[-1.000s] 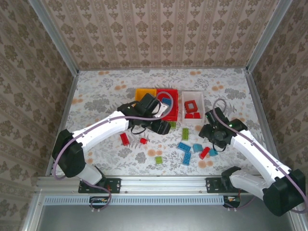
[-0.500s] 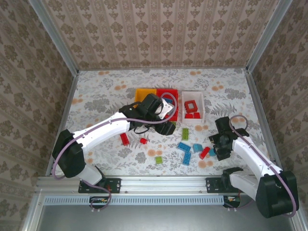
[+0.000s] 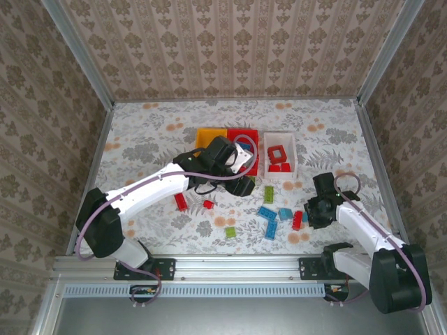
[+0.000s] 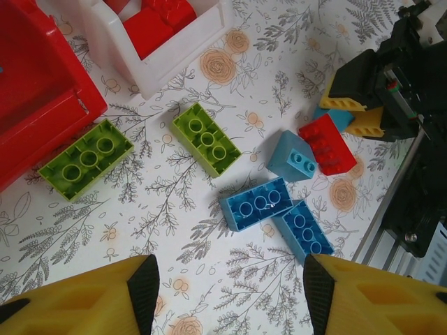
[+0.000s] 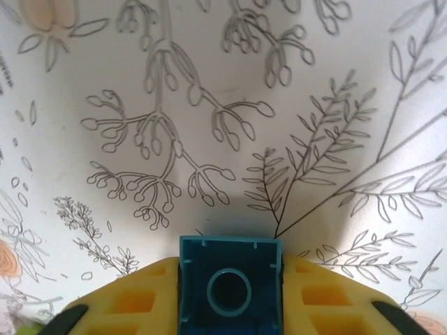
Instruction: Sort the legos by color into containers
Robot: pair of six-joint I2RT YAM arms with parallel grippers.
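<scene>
Near the lower right of the top view, the right end effector point(image 3: 309, 209) sat low over the flowered worktop point(image 3: 154, 139), just beside a loose group of small bricks. Its own wrist view showed its two yellow fingers point(image 5: 133, 303) closed on a small blue plastic brick point(image 5: 230, 285) with one round stud, and the leaf print of the worktop was close behind it. Seen from the left wrist, this end effector stood at the upper right, right next to a red plastic brick point(image 4: 328, 143) and a light blue sloped brick point(image 4: 293, 157).

At the bottom of that same view, the left end effector point(image 4: 227, 286) hung above the worktop with its fingers spread wide and nothing between them. Under it lay two dark blue bricks point(image 4: 256, 203) side by side and two lime green bricks point(image 4: 207, 139). One of the green ones lay just beside the red plastic bin point(image 4: 35, 91). Next to that bin stood the white plastic bin point(image 4: 160, 63), with red bricks point(image 4: 150, 28) inside.

From above, the orange-yellow plastic bin point(image 3: 207, 134), the red bin and the white bin stood in a row near the middle of the worktop. An open red square frame point(image 3: 279, 152) lay in the white bin.
</scene>
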